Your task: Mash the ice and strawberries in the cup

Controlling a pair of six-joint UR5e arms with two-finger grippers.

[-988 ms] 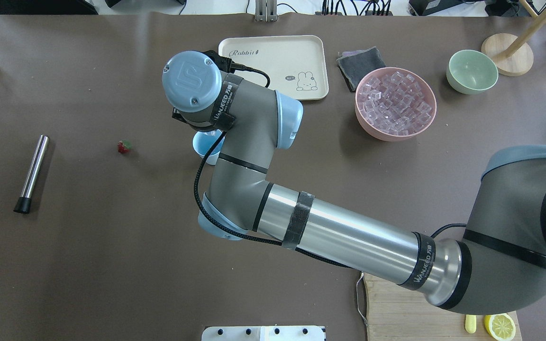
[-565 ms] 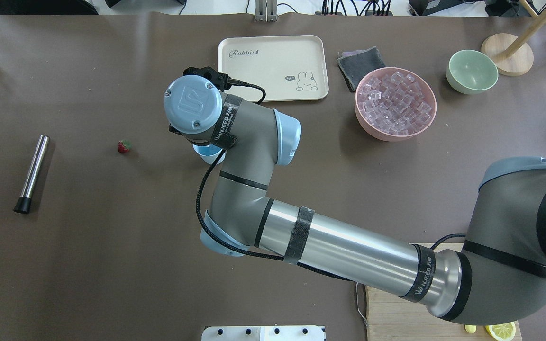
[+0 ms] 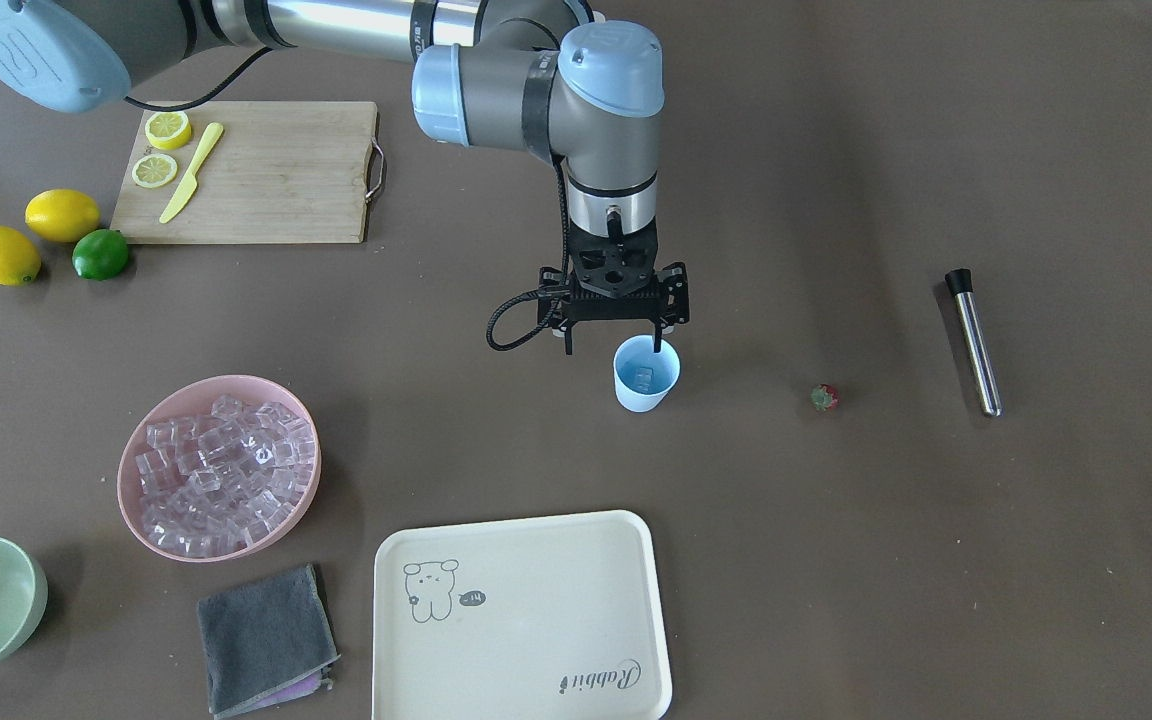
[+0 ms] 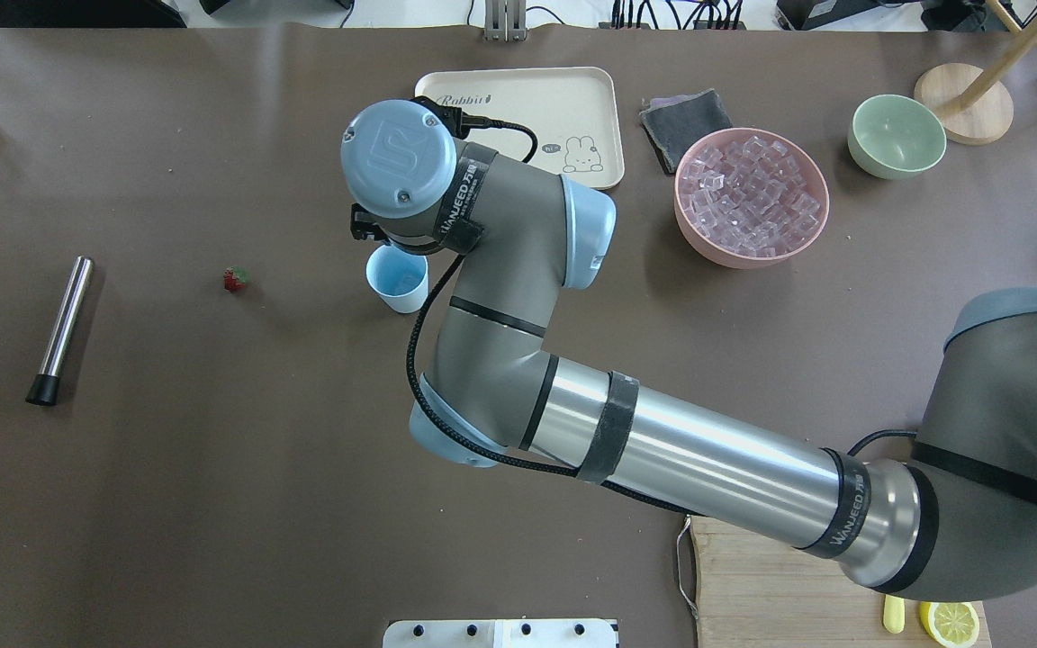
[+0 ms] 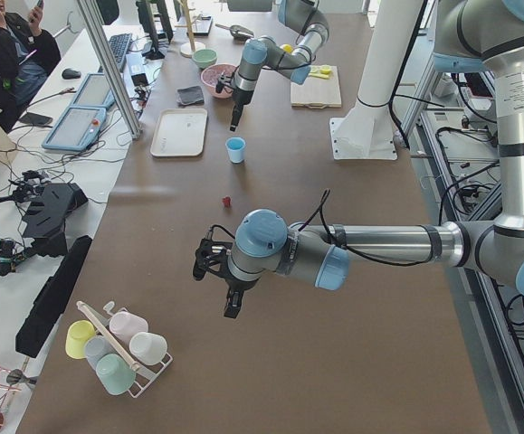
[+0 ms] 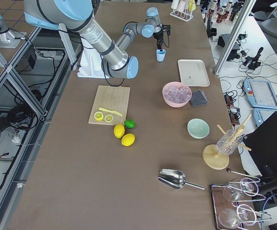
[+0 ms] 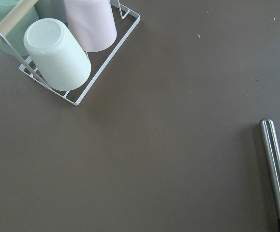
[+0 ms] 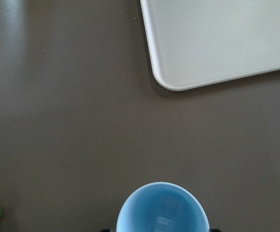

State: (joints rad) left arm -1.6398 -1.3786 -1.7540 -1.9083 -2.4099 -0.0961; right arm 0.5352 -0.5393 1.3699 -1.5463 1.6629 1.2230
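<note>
1. Strawberry lies on the desk, nine o'clock of the cup overhead.
2. Right pincer, jaws apart, hangs over the cup, likely nearer the strawberry; left pincer: jaws apart too.

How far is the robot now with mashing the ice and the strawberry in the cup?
Done: some ice already lies in the cup. In hand: nothing is held. The right gripper hovers open just above the cup's rim. Left: the strawberry lies on the table, apart from the cup. The metal masher lies untouched beyond it, so no mashing has begun.
</note>
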